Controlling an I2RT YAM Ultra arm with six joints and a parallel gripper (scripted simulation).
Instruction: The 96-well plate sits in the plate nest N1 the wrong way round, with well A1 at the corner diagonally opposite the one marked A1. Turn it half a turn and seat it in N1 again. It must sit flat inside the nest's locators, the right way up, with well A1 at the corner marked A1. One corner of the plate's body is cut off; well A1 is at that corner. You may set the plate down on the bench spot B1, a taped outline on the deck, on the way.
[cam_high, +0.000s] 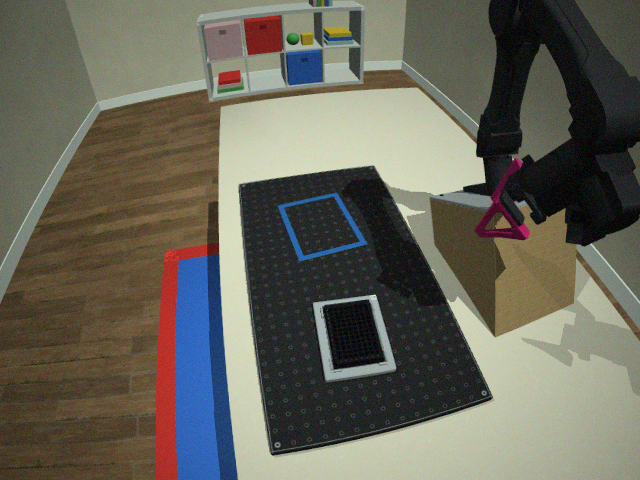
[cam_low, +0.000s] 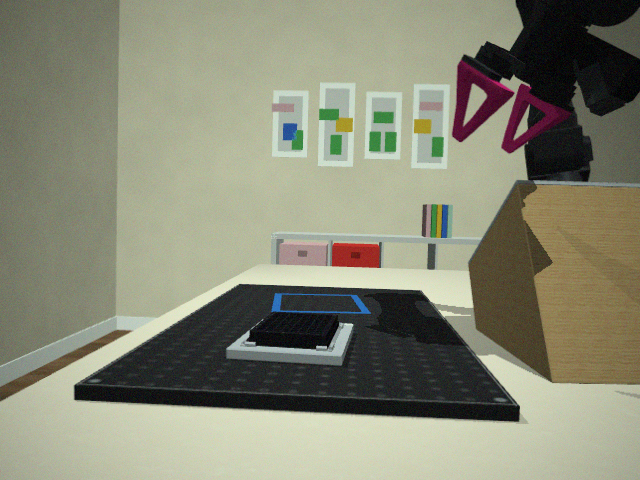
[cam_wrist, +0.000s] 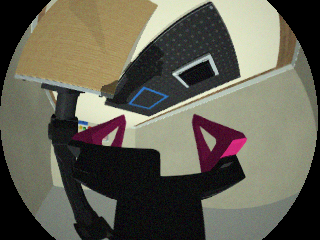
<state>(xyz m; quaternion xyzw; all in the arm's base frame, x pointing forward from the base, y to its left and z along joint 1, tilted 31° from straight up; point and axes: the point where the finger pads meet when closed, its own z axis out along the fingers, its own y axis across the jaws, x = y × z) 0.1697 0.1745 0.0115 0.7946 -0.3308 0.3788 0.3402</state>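
The black 96-well plate (cam_high: 354, 334) sits flat in the light grey nest N1 on the black perforated deck; it also shows in the exterior view (cam_low: 293, 329) and, small, in the wrist view (cam_wrist: 198, 72). The blue taped outline B1 (cam_high: 322, 225) lies further back on the deck, empty. My gripper (cam_high: 496, 219) with magenta triangular fingers is open and empty, high above the brown box, far to the right of the plate (cam_low: 504, 111). I cannot tell which plate corner is cut off.
A brown cardboard-coloured box (cam_high: 509, 263) stands on the table right of the deck, under the arm's base. A shelf unit (cam_high: 281, 49) with coloured bins stands by the far wall. A red and blue mat (cam_high: 188, 361) lies on the floor left of the table.
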